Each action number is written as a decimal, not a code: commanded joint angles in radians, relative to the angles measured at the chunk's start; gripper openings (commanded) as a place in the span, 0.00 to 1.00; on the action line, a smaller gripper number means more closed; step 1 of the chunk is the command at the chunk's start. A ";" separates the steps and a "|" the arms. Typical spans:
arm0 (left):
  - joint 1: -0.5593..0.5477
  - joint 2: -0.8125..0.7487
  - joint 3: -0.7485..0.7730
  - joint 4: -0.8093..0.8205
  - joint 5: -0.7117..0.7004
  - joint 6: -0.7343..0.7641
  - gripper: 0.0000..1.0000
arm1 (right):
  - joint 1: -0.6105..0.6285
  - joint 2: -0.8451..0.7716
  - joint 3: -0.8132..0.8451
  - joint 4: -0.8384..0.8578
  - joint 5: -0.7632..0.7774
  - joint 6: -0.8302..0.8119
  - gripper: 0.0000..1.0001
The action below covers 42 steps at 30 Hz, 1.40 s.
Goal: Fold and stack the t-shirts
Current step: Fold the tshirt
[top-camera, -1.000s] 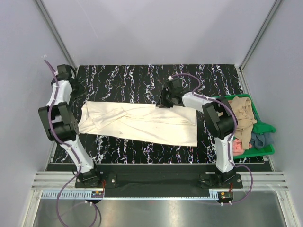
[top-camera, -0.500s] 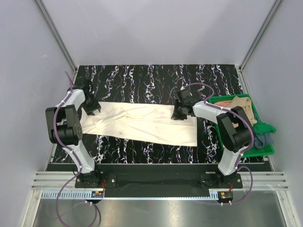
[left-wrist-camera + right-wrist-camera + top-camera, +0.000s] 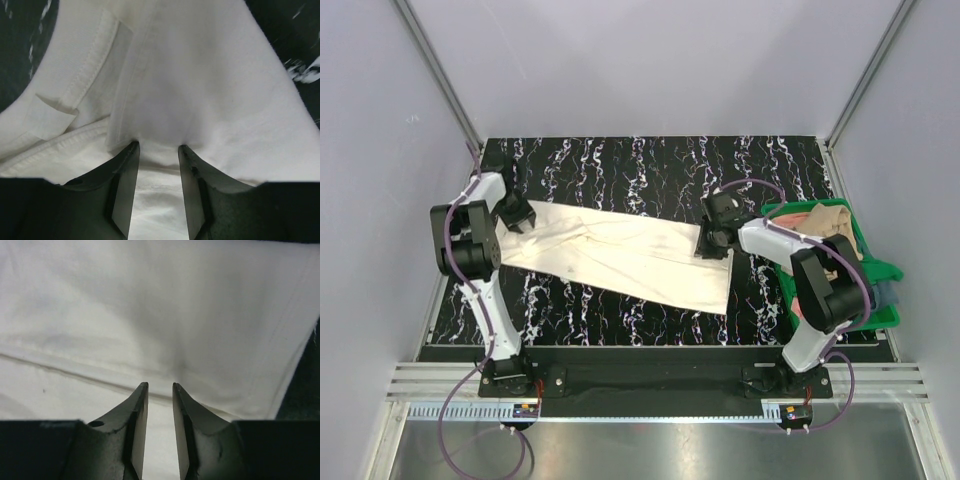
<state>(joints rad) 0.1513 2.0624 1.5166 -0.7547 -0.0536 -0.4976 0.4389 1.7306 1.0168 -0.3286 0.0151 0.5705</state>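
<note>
Overhead view of a black marbled table (image 3: 620,160) with a cream t-shirt (image 3: 620,258), already folded into a long narrow strip, lying across its middle from about 10 o'clock down to 4 o'clock. The left gripper (image 3: 517,216) sat on the strip's 10 o'clock end; its wrist view showed the left gripper (image 3: 158,147) part open over the cloth just beside the collar seam. The right gripper (image 3: 712,244) sat near the 3 o'clock end, and its own view showed the right gripper (image 3: 159,386) part open over the cloth, creases fanning from the tips. A second earlier the left arm had hung clear of the shirt at the far left corner and the right gripper had been over the strip's far edge near the middle; since then both had moved in over the cloth and the strip had slewed and drawn flatter. This looked like sliding the strip round on the table. A tan shirt (image 3: 828,228) waited in the green bin (image 3: 882,316) at 3 o'clock
</note>
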 commanded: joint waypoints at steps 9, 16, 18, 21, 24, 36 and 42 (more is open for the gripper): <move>-0.061 0.476 0.643 0.196 0.451 -0.110 0.45 | -0.019 -0.236 0.169 -0.081 0.086 -0.069 0.36; -0.067 0.392 0.633 0.420 0.590 -0.153 0.52 | -0.019 -0.192 0.207 -0.067 0.060 -0.096 0.37; -0.068 0.297 0.553 0.437 0.591 -0.118 0.52 | -0.019 -0.203 0.194 -0.066 0.039 -0.092 0.38; -0.088 0.129 0.389 0.462 0.514 -0.064 0.53 | -0.019 -0.235 0.163 -0.066 0.019 -0.086 0.39; -0.125 -0.026 0.230 0.476 0.451 -0.048 0.53 | -0.019 -0.282 0.123 -0.066 -0.007 -0.078 0.40; -0.547 -0.413 -0.343 0.560 0.278 -0.149 0.33 | -0.026 -0.502 0.048 -0.102 -0.070 -0.069 0.36; -0.726 -0.343 -0.385 0.571 0.236 -0.206 0.22 | -0.028 -0.557 0.031 -0.127 -0.076 -0.067 0.36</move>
<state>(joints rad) -0.5274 1.6859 1.1198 -0.2470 0.2413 -0.6582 0.4171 1.1942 1.0595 -0.4408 -0.0463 0.5018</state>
